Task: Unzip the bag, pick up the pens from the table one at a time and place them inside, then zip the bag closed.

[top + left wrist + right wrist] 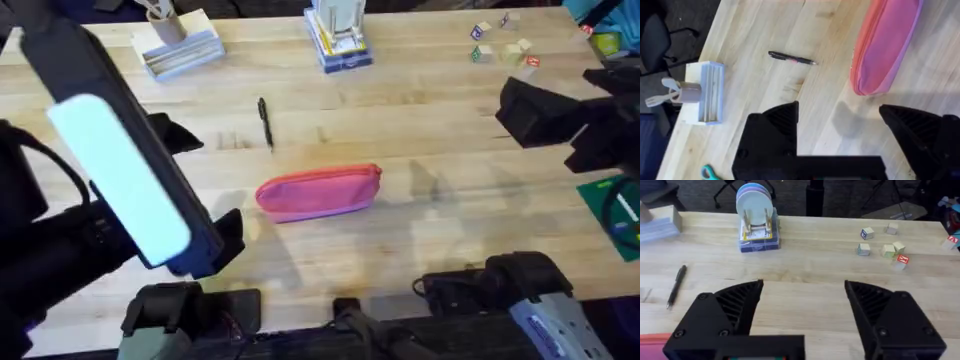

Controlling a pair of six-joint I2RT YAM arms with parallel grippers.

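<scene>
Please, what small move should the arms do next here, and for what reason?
Probably lower the open left claw onto the near end of the bag to hold it for unzipping. The bag lies closed on the table, with the pen still outside it. Both claws, the right claw too, are open and hold nothing.

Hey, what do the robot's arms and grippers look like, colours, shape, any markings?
Both arms are black. The left arm carries a long pale, whitish panel along its link. The left gripper and right gripper each have two chunky black wedge-shaped fingers with ribbed inner faces and visible screw heads. No readable markings.
</scene>
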